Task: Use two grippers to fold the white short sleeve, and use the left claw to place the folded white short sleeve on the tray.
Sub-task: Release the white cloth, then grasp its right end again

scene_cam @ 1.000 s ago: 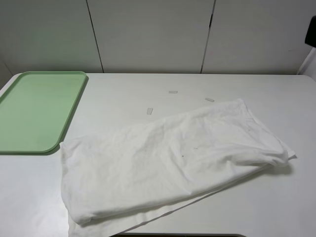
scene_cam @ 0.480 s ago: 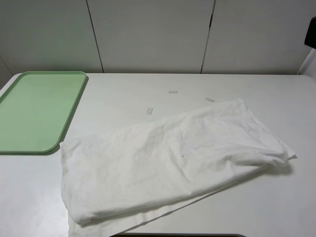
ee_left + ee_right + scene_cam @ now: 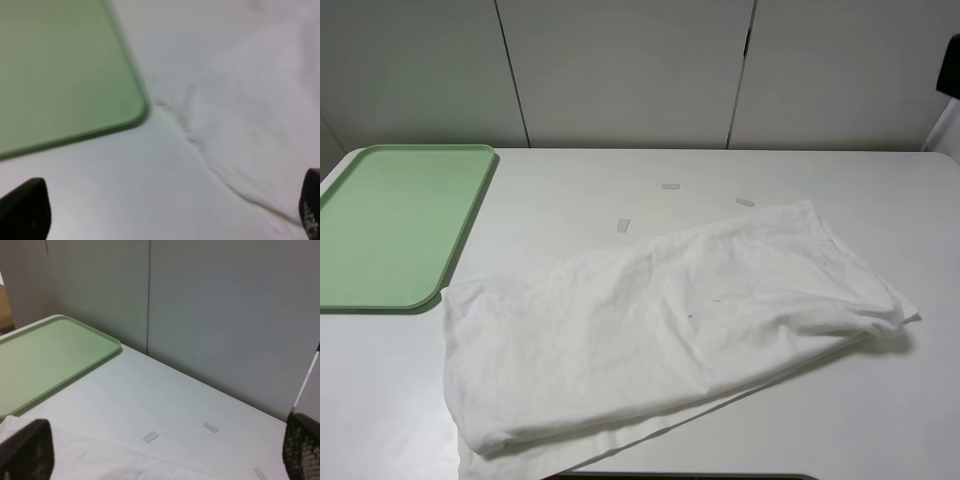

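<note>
The white short sleeve (image 3: pixel 660 320) lies wrinkled and loosely doubled over across the middle and front of the table, one corner almost touching the tray (image 3: pixel 395 225). The pale green tray sits at the far left with nothing on it. Only a bit of my right arm shows in the high view. In the left wrist view my left gripper (image 3: pixel 167 215) stands open over the table between the tray's corner (image 3: pixel 55 65) and the shirt's edge (image 3: pixel 260 115). My right gripper (image 3: pixel 164 455) is open too, with the shirt (image 3: pixel 90 460) low between its fingertips and the tray (image 3: pixel 50 355) beyond.
Three small white tape strips (image 3: pixel 670 186) (image 3: pixel 745 202) (image 3: pixel 623 225) lie on the table behind the shirt. A grey panelled wall (image 3: pixel 620 70) closes the back. A dark part of my right arm shows at the right edge. The shirt's hem reaches the table's front edge.
</note>
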You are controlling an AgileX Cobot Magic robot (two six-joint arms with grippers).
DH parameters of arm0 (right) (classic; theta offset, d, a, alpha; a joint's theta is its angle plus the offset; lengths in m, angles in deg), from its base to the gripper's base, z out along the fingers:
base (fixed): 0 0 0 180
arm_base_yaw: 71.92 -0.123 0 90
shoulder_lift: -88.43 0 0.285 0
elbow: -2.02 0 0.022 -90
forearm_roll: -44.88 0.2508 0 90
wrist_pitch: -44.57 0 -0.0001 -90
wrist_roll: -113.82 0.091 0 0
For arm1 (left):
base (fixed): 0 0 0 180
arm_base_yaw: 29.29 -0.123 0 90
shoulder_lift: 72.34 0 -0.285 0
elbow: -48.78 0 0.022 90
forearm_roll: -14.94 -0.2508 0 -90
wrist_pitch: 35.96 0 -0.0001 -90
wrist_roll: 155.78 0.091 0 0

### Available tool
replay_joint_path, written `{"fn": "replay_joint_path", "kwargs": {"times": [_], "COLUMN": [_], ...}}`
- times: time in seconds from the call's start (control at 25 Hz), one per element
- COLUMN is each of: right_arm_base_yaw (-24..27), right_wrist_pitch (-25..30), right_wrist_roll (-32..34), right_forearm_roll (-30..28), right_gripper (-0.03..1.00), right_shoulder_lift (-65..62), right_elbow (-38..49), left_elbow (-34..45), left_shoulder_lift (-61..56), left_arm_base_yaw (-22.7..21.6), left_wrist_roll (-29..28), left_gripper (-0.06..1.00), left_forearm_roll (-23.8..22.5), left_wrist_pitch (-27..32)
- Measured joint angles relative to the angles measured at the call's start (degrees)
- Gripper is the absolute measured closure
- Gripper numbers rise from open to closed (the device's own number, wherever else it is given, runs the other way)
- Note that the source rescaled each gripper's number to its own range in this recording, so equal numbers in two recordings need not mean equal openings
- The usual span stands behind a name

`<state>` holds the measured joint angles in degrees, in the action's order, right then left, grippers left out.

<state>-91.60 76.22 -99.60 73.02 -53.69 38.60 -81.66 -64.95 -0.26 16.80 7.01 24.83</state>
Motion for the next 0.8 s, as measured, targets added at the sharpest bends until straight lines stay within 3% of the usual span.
{"fn": "replay_joint_path", "kwargs": {"times": [0.16,0.4,0.8], "right_arm_base_yaw": [0.0,0.0,0.0], "right_wrist_pitch": [0.1,1.8,3.0], "right_wrist_roll": [0.0,0.0,0.0], "right_forearm_roll": [0.2,0.5,1.2], "right_gripper": [-0.03,-0.03,-0.03], "right_shoulder_lift": [0.0,0.0,0.0], "right_elbow": [0.0,0.0,0.0], "left_elbow": [0.0,0.0,0.0], "left_shoulder_lift": [0.0,0.0,0.0], "left_arm_base_yaw": [-13.3,-25.5,-27.5], "left_wrist_roll": [0.0,0.0,0.0], "left_gripper": [-0.05,-0.05,-0.05], "left_forearm_roll": [0.0,0.0,0.0], "left_wrist_pitch": [0.0,0.0,0.0]}}
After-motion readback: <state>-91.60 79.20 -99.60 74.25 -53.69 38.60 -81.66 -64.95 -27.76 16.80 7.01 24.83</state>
